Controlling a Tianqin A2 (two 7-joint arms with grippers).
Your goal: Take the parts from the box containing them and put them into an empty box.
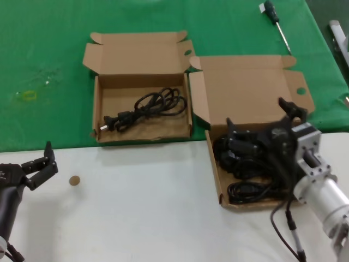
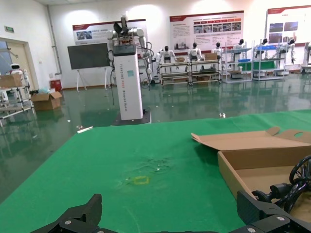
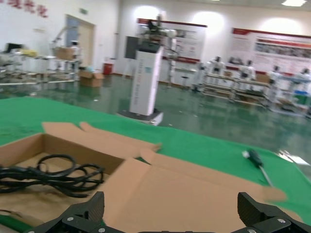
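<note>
Head view, nearest first: the left gripper [image 1: 42, 164] hovers over the white table [image 1: 142, 207] at the robot's left, its fingers spread and holding nothing, with a small brown disc [image 1: 74, 180] lying on the table just beside it. On the robot's right, the right gripper [image 1: 260, 128] hangs over the box containing them [image 1: 218, 180], its fingers splayed wide above the heap of parts [image 1: 248, 164]; whether the fingertips touch the cords cannot be told. That heap is a tangle of black loops filling the carton's tray, with no single direction to it.

Farther off, on the green cloth [image 1: 43, 65], stands the other box [image 1: 97, 109], just beside the first carton's lid. One black power cord [image 1: 147, 106] already lies in it, its long axis running roughly across the tray: the plug points toward the robot's left and slightly nearer, the coiled loops toward the right.

Farthest back, a screwdriver [image 1: 277, 24] lies on the cloth, its handle away from the robot.

The right wrist view shows the same coiled cord [image 3: 48, 174] in the farther carton.
</note>
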